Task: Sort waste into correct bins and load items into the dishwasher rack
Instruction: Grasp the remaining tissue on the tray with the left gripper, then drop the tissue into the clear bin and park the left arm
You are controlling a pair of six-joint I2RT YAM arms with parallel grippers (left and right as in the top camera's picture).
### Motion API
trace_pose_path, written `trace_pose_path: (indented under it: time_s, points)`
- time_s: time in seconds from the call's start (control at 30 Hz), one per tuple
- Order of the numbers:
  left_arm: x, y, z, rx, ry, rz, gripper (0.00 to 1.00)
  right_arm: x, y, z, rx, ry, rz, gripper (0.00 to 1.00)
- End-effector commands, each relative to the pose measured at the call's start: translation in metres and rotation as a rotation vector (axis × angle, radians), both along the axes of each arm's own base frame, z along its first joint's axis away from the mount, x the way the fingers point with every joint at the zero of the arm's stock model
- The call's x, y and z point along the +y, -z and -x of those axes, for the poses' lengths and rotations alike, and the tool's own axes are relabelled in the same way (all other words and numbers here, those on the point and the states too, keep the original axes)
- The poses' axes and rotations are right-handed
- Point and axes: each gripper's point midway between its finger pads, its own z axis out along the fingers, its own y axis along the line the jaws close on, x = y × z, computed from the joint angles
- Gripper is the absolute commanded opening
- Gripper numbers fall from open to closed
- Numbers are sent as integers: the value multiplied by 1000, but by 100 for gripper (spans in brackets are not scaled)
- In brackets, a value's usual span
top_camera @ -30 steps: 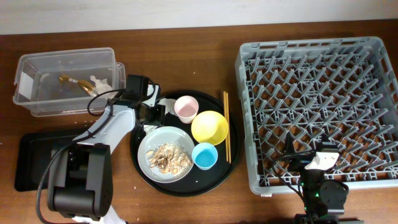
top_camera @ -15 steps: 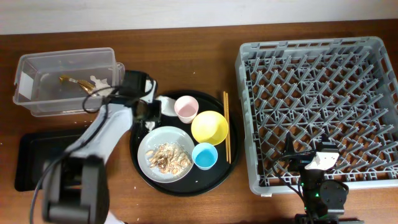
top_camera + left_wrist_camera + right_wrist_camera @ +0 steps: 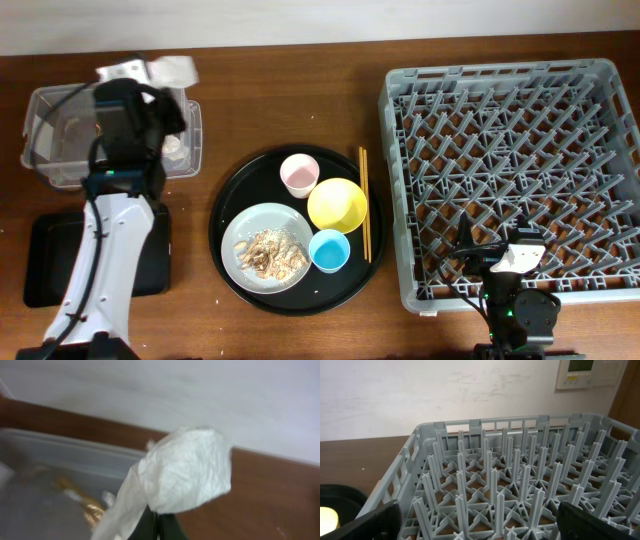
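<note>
My left gripper (image 3: 157, 527) is pinched tight on the lower edge of a crumpled white napkin (image 3: 186, 474), which stands up above my dark fingers (image 3: 147, 525). From overhead the napkin (image 3: 178, 70) hangs over the far right corner of the clear tub (image 3: 40, 150), at the far left of the table (image 3: 300, 80). My wrist view is blurred, but a gold wrapper (image 3: 86, 506) seems to lie on the tub's floor below me.

The shallow black tray (image 3: 45, 262) sits just near of the tub, partly under my left arm. In the middle, the round black tray (image 3: 222, 200) holds the pale grey plate (image 3: 250, 225) with the food scraps (image 3: 268, 252) heaped on it. The pink cup (image 3: 298, 175) is at the far side, the yellow bowl (image 3: 337, 205) is right of the plate and the light-blue cup (image 3: 329, 250) is near of the bowl. The chopsticks (image 3: 364, 205) lie along the tray's right side.

The dishwasher rack (image 3: 510, 150) fills the right of the table. My right gripper (image 3: 479, 510) sits at its near edge, fingers (image 3: 380, 519) spread wide and holding nothing, looking across the upright pegs.
</note>
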Motion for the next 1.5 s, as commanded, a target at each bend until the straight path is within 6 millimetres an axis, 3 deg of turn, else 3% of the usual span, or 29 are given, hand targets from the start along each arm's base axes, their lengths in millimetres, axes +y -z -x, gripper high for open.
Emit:
trace_pose_path:
  time_s: [0.0,0.13,0.17,0.2,0.23,0.37,0.47,0.53,0.63,0.7,0.77,0.83,0.97,1.03,1.47]
  points:
    - [51,12,-3,11,-201,-61,0,-3,3,0,5,15,0,99]
    - [76,47,-26,19,-242,-67,1,-3,3,0,5,15,0,99]
    - [80,55,-28,29,-248,-67,6,-3,3,0,5,15,0,99]
    - [83,64,-29,47,-254,-66,18,-3,3,0,5,15,0,98]
    - [86,72,-29,65,-260,-65,38,-3,3,0,5,15,0,99]
    - [94,74,-27,70,-272,-68,83,-3,3,0,5,15,0,99]
    - [92,66,-21,89,-251,-104,93,-3,3,0,5,15,0,99]
    - [90,39,-10,55,-253,-104,99,-3,3,0,5,15,0,99]
    - [80,-11,16,-6,-233,-94,99,-3,3,0,5,15,0,99]
    - [76,-30,37,-10,-231,-93,99,-3,3,0,5,15,0,99]
    - [58,-39,60,19,-157,-56,99,-3,3,0,5,15,0,99]
    - [35,-28,84,107,-62,3,99,-3,3,0,5,15,0,99]
    - [28,13,117,319,-54,40,99,-3,3,0,5,15,0,99]
    - [26,22,126,369,-54,48,99,-3,3,0,5,15,0,99]
    - [26,25,129,391,-54,51,99,-3,3,0,5,15,0,99]
